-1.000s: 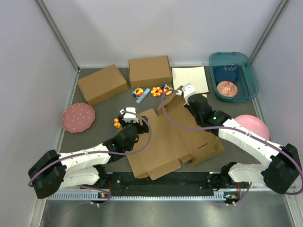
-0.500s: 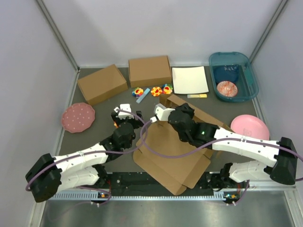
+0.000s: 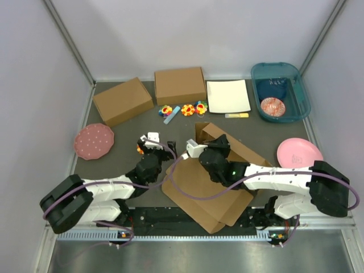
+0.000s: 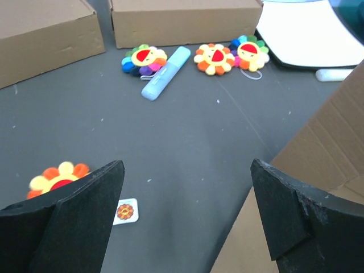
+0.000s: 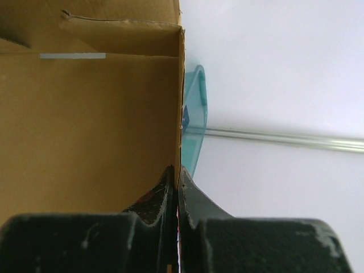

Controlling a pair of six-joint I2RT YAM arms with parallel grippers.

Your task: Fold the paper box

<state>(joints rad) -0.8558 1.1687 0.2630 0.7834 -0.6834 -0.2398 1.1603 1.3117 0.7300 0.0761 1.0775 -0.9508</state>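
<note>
Brown cardboard fills the lower centre of the top view: the box (image 3: 213,207) lies as a part-folded sheet, askew to the table's near edge, with one panel raised at its upper end. The right gripper (image 3: 195,148) sits at that raised panel, so the right arm is on the box. The left gripper (image 3: 149,140) is just left of the sheet's upper-left edge and does not touch it. The long axis is hard to judge with one part lifted. The straight edges run from upper left to lower right.

From the left wrist, the left gripper (image 4: 186,170) has its jaws spread wide with dark mat (image 4: 187,131), a small white flower tag and a corner of the cardboard between them. The box (image 4: 318,142) comes in at the right of the frame, beside the right-hand finger and partly inside the gap. A flower toy (image 4: 57,176) lies by the left-hand finger. Any grasp by this arm would likely call for a shift toward the frame's right.

From the right wrist, the right gripper (image 5: 176,179) has its jaws pressed together on the thin vertical edge of a standing box (image 5: 85,125) wall. That wall fills the left half of the frame. A teal bin (image 5: 193,114) shows behind the edge.
</note>
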